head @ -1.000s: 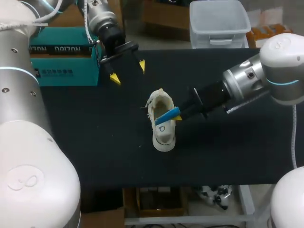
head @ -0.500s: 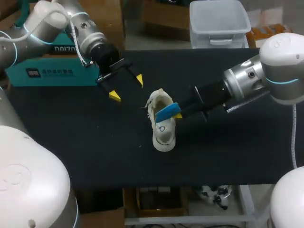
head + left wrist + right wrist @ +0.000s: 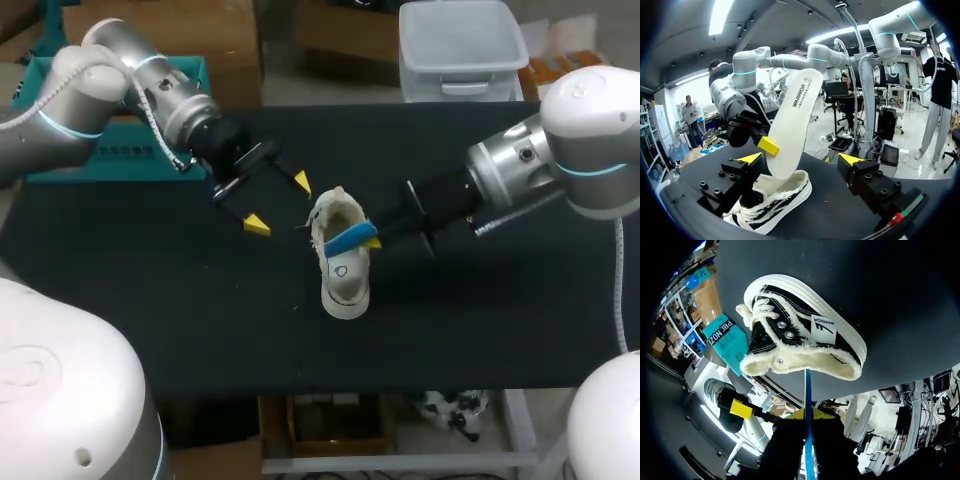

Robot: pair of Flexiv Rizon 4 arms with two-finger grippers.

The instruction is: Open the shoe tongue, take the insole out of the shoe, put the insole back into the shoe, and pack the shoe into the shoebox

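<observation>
1. The shoe stands on its sole near the middle of the black table, opening upward. Seen from the head view, its long axis runs from the table's far side toward the near edge.
2. In the left wrist view the laced front end lies closest to the left gripper, partly hidden by one of its fingers, and the heel end points away from it. In the right wrist view the end with the eyelets is on the side of the teal shoebox.
3. The insole stands steeply on end. Its lower end is just above the shoe's fuzzy cream collar and its upper end rises well above the shoe. One face is white and the other is blue.
4. The right gripper is clenched on the insole. The right wrist view shows the insole edge-on between the fingers. In the left wrist view one yellow fingertip presses against the white face.
5. The left gripper hangs near the shoe on its far left side. Its jaws are spread wide and hold nothing.
6. Dark lettering runs along the insole's white face.
7. A white label with a dark mark and a word sits on the shoe's black-and-white side.
8. The shoebox stands at the table's far left and carries white lettering.
</observation>
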